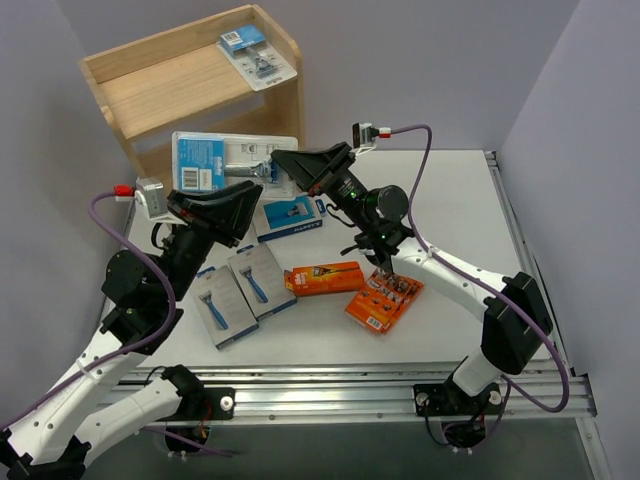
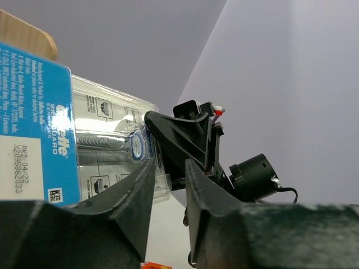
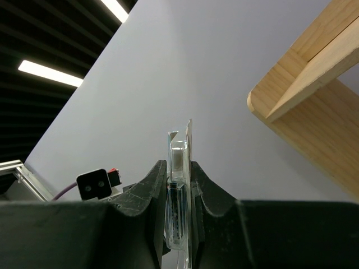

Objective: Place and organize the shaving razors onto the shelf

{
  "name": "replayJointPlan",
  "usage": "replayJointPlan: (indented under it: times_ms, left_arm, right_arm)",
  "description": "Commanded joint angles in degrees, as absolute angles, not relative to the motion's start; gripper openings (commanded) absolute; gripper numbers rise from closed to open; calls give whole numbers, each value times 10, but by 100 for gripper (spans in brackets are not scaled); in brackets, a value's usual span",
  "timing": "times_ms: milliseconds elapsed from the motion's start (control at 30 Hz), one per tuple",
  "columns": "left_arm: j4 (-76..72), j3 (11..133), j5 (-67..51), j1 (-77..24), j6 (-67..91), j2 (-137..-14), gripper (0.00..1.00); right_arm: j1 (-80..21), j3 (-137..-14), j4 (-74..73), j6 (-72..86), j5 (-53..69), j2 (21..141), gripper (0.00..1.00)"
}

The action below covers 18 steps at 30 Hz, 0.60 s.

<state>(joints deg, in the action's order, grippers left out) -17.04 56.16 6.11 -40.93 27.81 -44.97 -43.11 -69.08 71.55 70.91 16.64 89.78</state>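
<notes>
Blister pack (image 1: 225,160) lengthwise left-right, blue header leftward

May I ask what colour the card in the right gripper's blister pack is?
The card is blue with white lettering; clearest in left wrist view.

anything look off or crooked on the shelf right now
Yes. The small blister pack on top of the shelf lies skewed at the right end. It lies flat, inside the side panel.
</notes>
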Motion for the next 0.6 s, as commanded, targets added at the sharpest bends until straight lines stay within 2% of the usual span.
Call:
replayJointPlan:
  times_ms: [0,100,200,567]
  left_arm:
    - [-165,585,43,-406,271,-444,39]
    - [-144,574,36,-406,299,-424,54]
    - [-116,557,28,-406,313,-404,60]
    - [-33,533,45,-406,317,-391,62]
  right_arm:
    - [-432,-690,937,719,180,880,0]
    - [-432,-693,936,714,181,881,0]
    - [-432,-698,951,711,183,884,0]
    - [-432,-711,990,735,200,893,0]
